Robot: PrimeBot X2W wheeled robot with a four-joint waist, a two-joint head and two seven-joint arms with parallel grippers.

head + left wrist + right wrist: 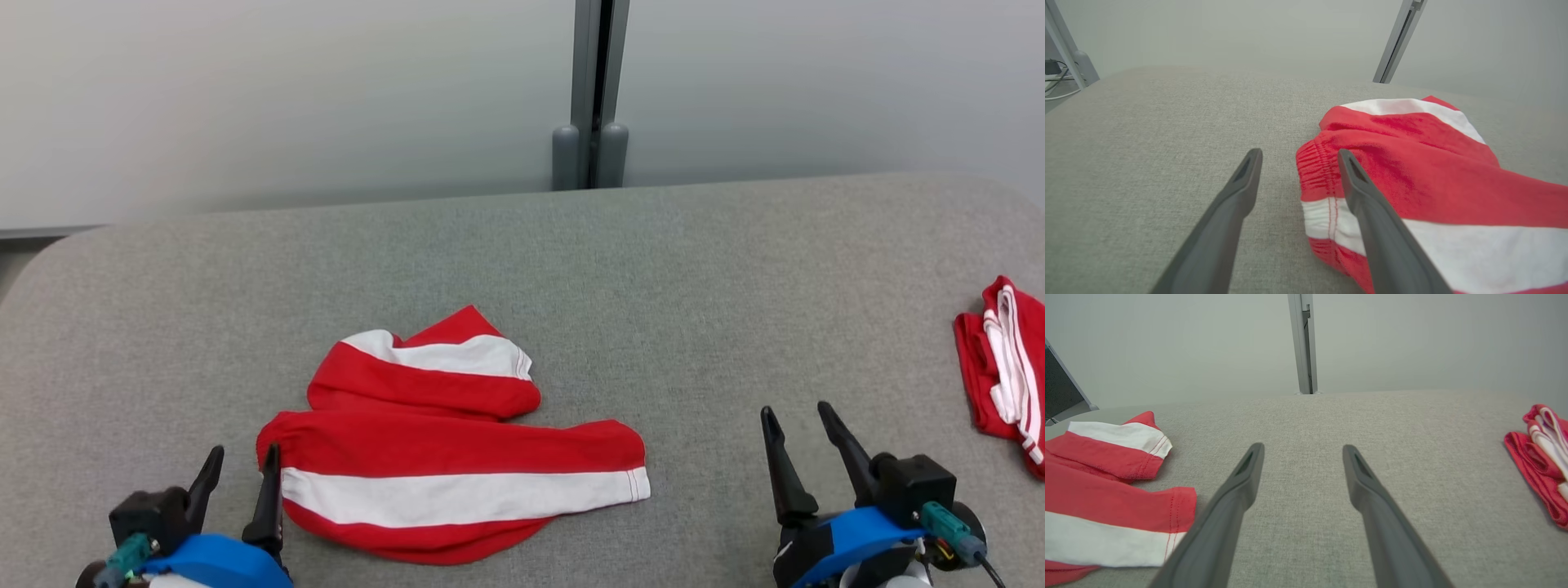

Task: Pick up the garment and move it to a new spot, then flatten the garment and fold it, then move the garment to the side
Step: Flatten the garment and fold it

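Reading the head view as a clock face, the garment (457,457), red shorts with broad white stripes, lies on the grey tabletop (653,286) at about 7 o'clock, low and left of centre. That puts it within reach of both arms, which looks like the reason for the spot. It isn't flat yet: one leg is doubled back toward 12 o'clock and lies on the rest, and the other runs out toward 3 o'clock with its hem showing.

The left claw (245,448) sits at the garment's 9 o'clock end with its fingers parted and nothing pinched between them. In the left wrist view the gathered waistband (1316,167) lies just inside the inner finger (1363,192). I can't tell whether that finger brushes the cloth or passes just above it. My guess is it's lined up on the waistband because the elastic edge is the firmest place to pull from.

The right claw (794,408) is down at 5 o'clock, spread wide and empty over bare tabletop, well clear of the leg hem. From there it could take that hem, so the two claws could draw the shorts out between them.

Out at 3 o'clock, by the tabletop's edge, a second red-and-white piece (1008,359) lies folded narrow. It looks like the place where finished items go, so I'd judge that this garment is meant to end up near it. The flattening and folding are not done yet.
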